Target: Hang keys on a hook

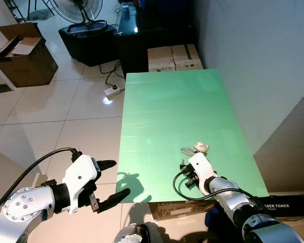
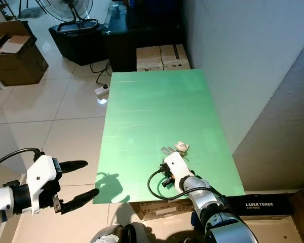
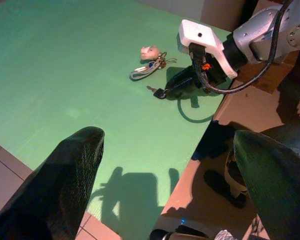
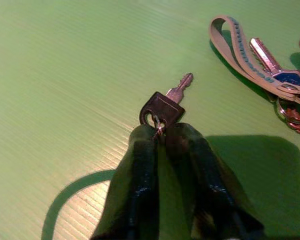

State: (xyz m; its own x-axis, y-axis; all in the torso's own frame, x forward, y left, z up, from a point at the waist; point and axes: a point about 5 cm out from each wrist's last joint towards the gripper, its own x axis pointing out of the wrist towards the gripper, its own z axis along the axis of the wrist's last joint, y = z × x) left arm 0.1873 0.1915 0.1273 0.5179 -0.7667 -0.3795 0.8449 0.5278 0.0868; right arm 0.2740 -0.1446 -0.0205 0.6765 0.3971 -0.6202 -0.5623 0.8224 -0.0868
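Because the right gripper pinches only the small ring at the head of the black key, with its fingers nearly closed on it, the hold is narrow and may slip when lifted; the key would then drop back onto the table. A second risk: the black key may or may not be linked to the bunch beside it; the frames do not settle this, so a lift could leave the bunch behind or drag it along unevenly. No hook can be made out, so the destination must be located before transport. The black key has a square black head and a short silver blade, lying flat, blade pointing away from the fingers. The bunch lies just beyond it, near the table's front right edge, and comprises a grey strap loop, a blue-headed key, rings and a pale pink charm. The left gripper hangs wide open and empty off the table's left front corner, above the floor.
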